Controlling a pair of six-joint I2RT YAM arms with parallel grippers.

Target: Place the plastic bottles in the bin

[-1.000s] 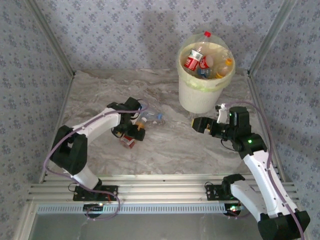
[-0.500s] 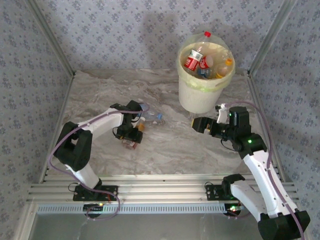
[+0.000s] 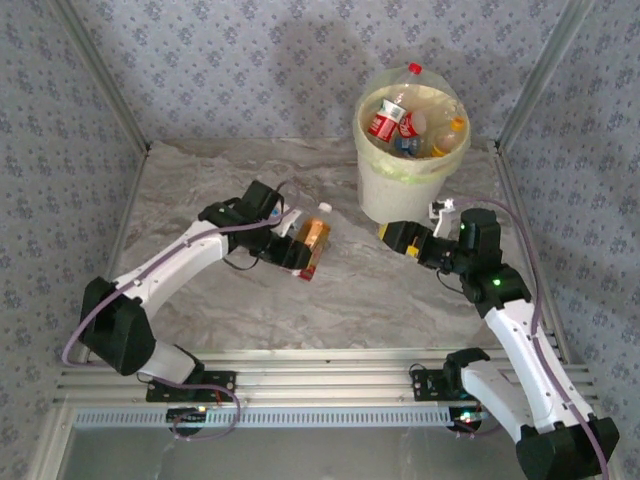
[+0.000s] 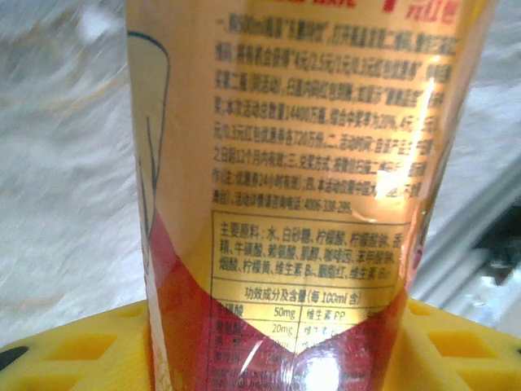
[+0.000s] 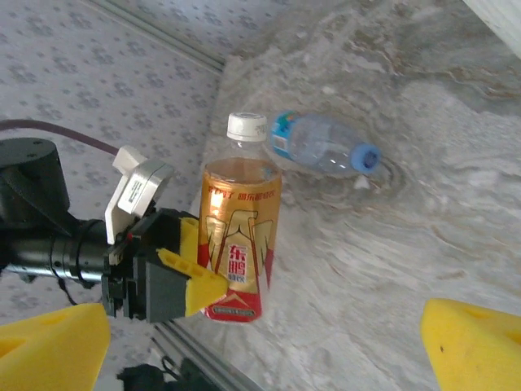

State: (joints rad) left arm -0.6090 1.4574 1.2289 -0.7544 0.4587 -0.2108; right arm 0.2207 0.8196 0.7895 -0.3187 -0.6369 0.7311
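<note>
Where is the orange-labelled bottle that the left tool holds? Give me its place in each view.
Top external: orange-labelled bottle at centre, lower left of the bin.
Left wrist: orange-labelled bottle close up, across the middle.
Right wrist: orange-labelled bottle upright, left of centre.
Shared landmark: the marbled table.

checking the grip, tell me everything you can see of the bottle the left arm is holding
The bottle is small, clear plastic and uncrushed, with a white cap and a gold-orange label that turns red toward the base, with small print on the back. It stands roughly upright, cap up, clamped low on its body by the left gripper and its yellow fingers. It looks lifted off the table, left of the bin.
</note>
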